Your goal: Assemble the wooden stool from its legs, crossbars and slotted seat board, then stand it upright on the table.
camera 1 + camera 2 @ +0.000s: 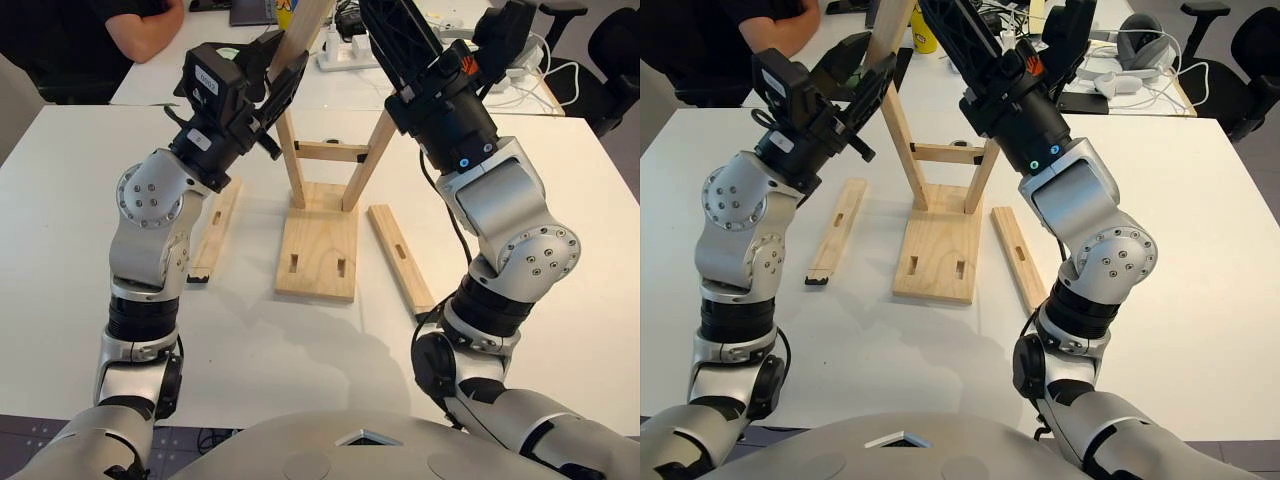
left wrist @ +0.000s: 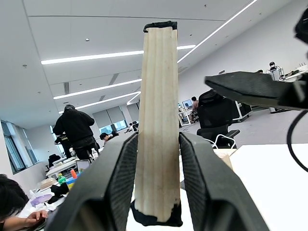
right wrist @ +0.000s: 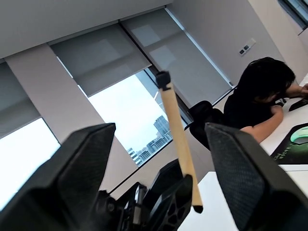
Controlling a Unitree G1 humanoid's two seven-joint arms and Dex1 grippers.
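Left claw (image 2: 158, 144) is pinching the lower end of a loose wooden piece, both pads pressed flat on the wood just above its black-capped tip. Over toward the left edge of the table (image 1: 80, 200), a loose slotted slat (image 1: 213, 232) lies flat. A leg leans up out of the seat board (image 1: 318, 250), which lies flat mid-table, a bit nearer the far edge, with 2 empty slots at its near end. 1 crossbar (image 1: 330, 152) ties that leg to a 2nd leg (image 1: 368, 165), and the other slat (image 1: 400, 258) lies just right of the board. Right claw (image 3: 161, 132) is up above the 2nd leg, fingers spread wide, gripping nothing. My guess on handling: it's light, stiff, dry wood and not slippery, but the joints look like plain push-fits. Tugging from high up could lever a leg loose, so I'd grab lower, near the crossbar. Can't tell if either leg is fully seated in its slot. The 2nd leg's top is hidden behind the right wrist, and the held piece's top is cut off in the head views.
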